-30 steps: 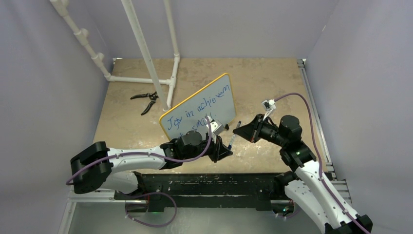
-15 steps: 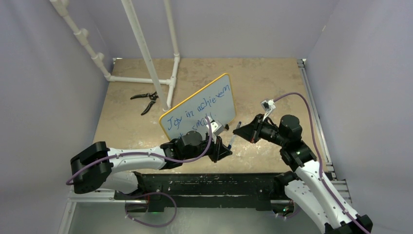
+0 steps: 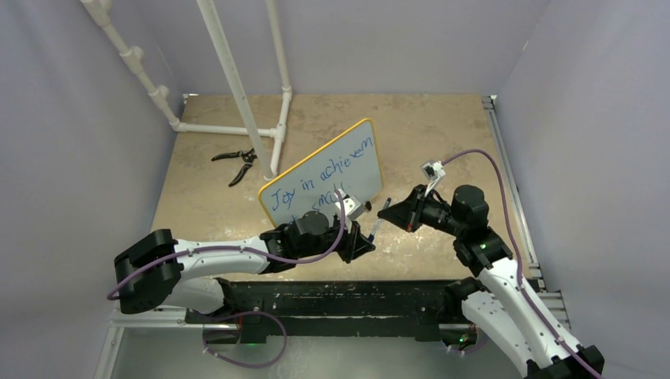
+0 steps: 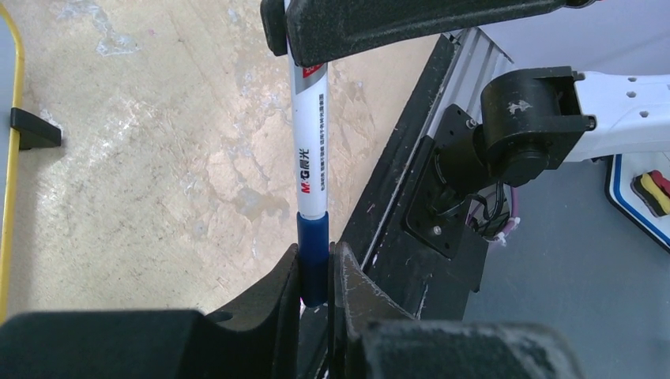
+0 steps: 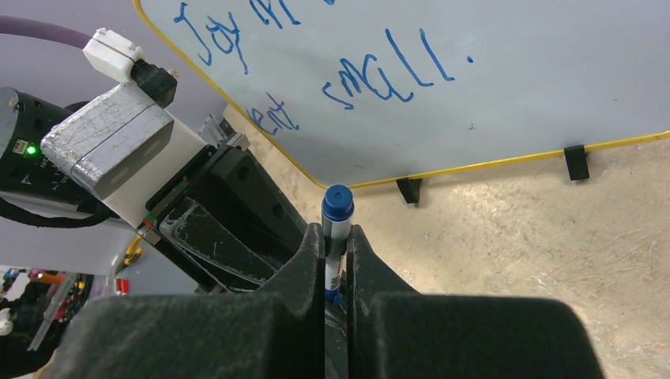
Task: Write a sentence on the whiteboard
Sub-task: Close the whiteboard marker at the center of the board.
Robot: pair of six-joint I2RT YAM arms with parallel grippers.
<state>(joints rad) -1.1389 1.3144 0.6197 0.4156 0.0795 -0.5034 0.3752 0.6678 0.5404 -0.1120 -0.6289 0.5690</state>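
Observation:
The whiteboard (image 3: 359, 154), white with a yellow rim, stands tilted mid-table and carries the sentence (image 3: 316, 175) in blue marker. In the right wrist view the whiteboard (image 5: 513, 95) fills the top, with the sentence (image 5: 387, 75) showing "small." A white marker (image 3: 378, 221) with blue ends hangs between both grippers, in front of the board's near right corner. My left gripper (image 4: 316, 257) is shut on the marker's blue cap end (image 4: 314, 253). My right gripper (image 5: 337, 233) is shut on the marker's body, and its blue tail (image 5: 336, 204) pokes out past the fingertips.
Black pliers (image 3: 235, 164) lie on the tan table at the back left. A white pipe frame (image 3: 237, 87) rises behind the board. A black rail (image 3: 332, 296) runs along the near edge. Purple walls close in both sides.
My right gripper has held still with the marker. The left arm and the board have not visibly moved.

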